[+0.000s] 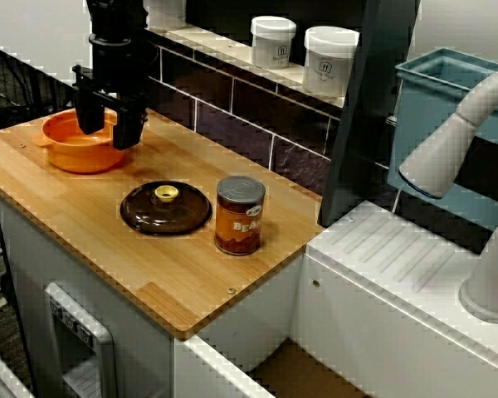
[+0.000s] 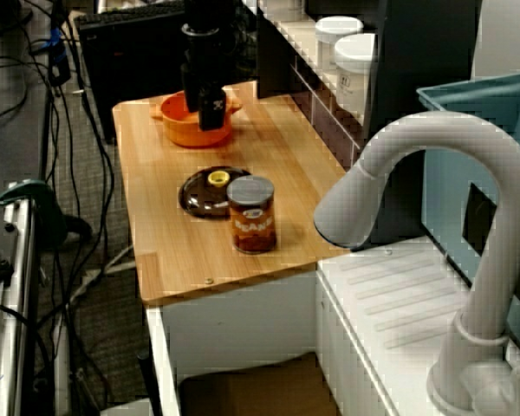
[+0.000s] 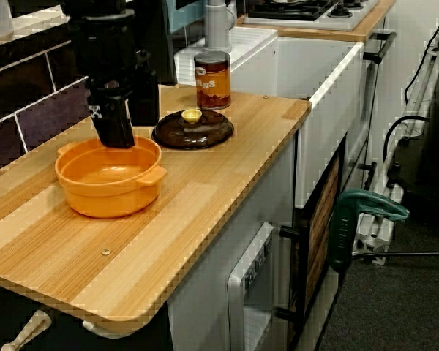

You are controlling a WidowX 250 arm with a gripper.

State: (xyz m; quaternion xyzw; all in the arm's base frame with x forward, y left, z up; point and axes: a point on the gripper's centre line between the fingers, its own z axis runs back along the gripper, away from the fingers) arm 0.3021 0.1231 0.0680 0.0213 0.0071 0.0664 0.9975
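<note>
My black gripper (image 1: 108, 124) (image 2: 201, 108) (image 3: 128, 117) hangs open over the right rim of an orange pot (image 1: 79, 149) (image 2: 191, 132) (image 3: 110, 175) at the far end of the wooden counter (image 1: 149, 274). One finger reaches down at the pot's rim, while the other stands just outside it. Nothing is held between them. A dark brown lid (image 1: 166, 211) (image 2: 204, 195) (image 3: 192, 131) with a yellow knob lies flat beside the pot. An upright bean can (image 1: 239, 215) (image 2: 252, 214) (image 3: 212, 80) stands just past the lid.
A dark tiled wall runs behind the counter, with three white jars (image 1: 273, 41) (image 1: 329, 60) on its ledge. A white sink unit (image 1: 398, 249) adjoins the counter, with a grey faucet (image 1: 456, 141) and a blue bin (image 1: 448, 91) behind it.
</note>
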